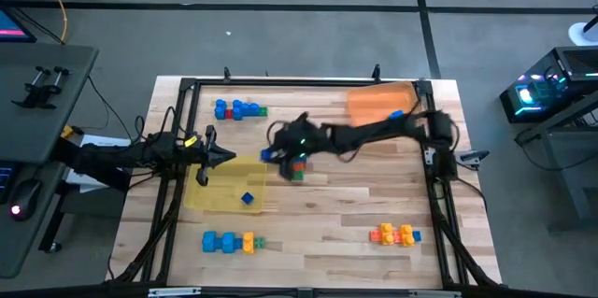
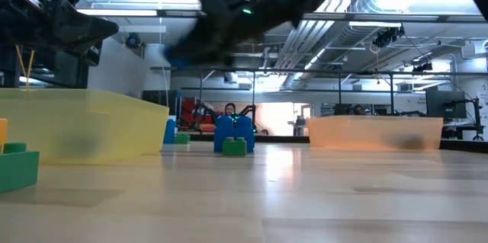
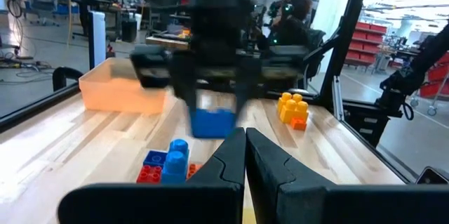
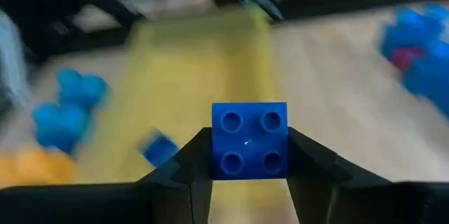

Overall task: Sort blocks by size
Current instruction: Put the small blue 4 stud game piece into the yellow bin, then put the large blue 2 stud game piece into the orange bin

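High view: overhead, straight down on the whole table (image 1: 318, 209). Low view: at tabletop level, looking across into the room. Wrist views: close behind each arm's fingers, facing each other; the high, low and right wrist views share the yellow tray (image 1: 224, 186).

the right end effector (image 1: 272, 155) reaches to mid-frame over the table (image 1: 336, 209), a blue block (image 1: 266, 155) at its tip. the left end effector (image 1: 227, 157) sits above the yellow tray (image 1: 210, 191), which holds one blue cube (image 1: 247, 198).
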Controlling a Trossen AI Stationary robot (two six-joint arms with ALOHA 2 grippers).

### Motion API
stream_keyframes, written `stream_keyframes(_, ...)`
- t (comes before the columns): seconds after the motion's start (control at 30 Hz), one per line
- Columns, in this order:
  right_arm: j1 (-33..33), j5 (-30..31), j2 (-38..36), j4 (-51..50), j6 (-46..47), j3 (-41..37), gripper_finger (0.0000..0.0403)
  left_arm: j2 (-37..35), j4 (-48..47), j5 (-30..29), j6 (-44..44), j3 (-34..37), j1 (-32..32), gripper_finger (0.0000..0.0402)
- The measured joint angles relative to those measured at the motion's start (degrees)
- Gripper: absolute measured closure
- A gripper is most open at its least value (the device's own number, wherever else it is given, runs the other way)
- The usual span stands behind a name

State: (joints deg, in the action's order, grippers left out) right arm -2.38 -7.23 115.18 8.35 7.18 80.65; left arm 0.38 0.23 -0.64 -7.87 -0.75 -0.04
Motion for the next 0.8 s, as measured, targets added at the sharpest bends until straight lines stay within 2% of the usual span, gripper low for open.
stream_keyframes(0.1,2.3,-0.8,6.4,2.9,1.8,6.1,0.0267,0.0,0.0,0.0,0.0,0.0,0.0,0.0401)
stream_keyframes(0.27,4.1,-0.8,14.7,-3.3,1.7,17.5,0.0264,0.0,0.0,0.0,0.0,0.0,0.0,0.0401)
stream_keyframes(0.4,3.8,-0.8,17.3,-12.2,0.9,24.8,0.0190,0.0,0.0,0.0,0.0,0.0,0.0,0.0401)
stream_keyframes(0.53,3.0,-3.3,18.1,-20.1,-4.6,28.6,0.0121,0.0,0.0,0.0,0.0,0.0,0.0,0.0401)
stream_keyframes(0.63,2.0,-5.1,17.5,-26.0,-7.6,31.4,0.0102,0.0,0.0,0.0,0.0,0.0,0.0,0.0401)
stream_keyframes(0.8,-0.4,-5.4,16.0,-36.0,-12.1,34.1,0.0098,0.0,0.0,0.0,0.0,0.0,0.0,0.0401)
